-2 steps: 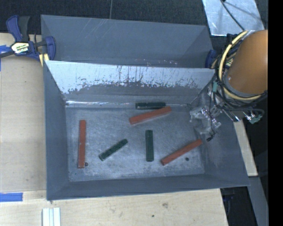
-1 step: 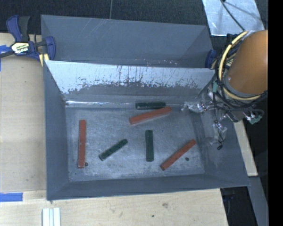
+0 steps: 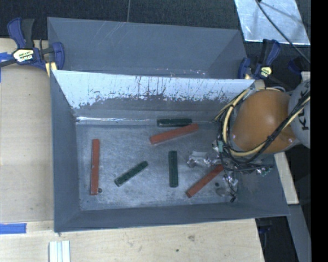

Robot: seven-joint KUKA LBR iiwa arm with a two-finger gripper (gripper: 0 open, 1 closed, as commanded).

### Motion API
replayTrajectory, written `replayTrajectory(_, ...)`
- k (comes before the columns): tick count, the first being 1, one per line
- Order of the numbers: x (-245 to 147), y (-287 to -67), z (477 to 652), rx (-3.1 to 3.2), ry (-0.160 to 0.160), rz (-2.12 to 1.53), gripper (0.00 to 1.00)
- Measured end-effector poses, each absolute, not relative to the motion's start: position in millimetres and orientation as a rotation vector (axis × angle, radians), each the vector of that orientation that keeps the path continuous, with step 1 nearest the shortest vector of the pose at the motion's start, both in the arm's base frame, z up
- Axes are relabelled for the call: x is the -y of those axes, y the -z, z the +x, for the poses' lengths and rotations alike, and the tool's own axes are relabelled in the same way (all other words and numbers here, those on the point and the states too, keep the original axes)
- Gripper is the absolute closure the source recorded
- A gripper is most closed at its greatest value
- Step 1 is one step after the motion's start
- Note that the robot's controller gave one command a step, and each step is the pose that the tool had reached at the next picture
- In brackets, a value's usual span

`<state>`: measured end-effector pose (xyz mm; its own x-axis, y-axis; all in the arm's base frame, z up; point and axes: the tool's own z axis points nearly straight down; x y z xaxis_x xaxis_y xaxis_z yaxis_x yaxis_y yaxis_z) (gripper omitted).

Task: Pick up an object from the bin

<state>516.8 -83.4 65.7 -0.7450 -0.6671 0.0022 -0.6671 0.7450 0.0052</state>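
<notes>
My gripper (image 3: 214,174) is low in the bin's right front corner, under the arm's orange cover. Its fingers stand open, one fingertip (image 3: 198,160) to the upper left and the other to the lower right at the bin's floor. A red-brown stick (image 3: 201,184) lies slanted between them, its upper end hidden under the gripper. Just to the left, apart from the fingers, a dark green stick (image 3: 173,168) lies pointing front to back.
Another red-brown stick (image 3: 174,134) and a dark stick (image 3: 174,123) lie near the back wall. A green stick (image 3: 131,173) lies slanted in the middle, and a red-brown stick (image 3: 94,166) lies along the left side.
</notes>
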Motion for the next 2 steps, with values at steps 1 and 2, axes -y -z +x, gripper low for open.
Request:
replayTrajectory(1,83.6,-70.5,519.5,2.938,-0.001,1.124,1.00)
replayTrajectory(2,103.0,-221.9,521.0,2.994,-0.009,0.986,1.00)
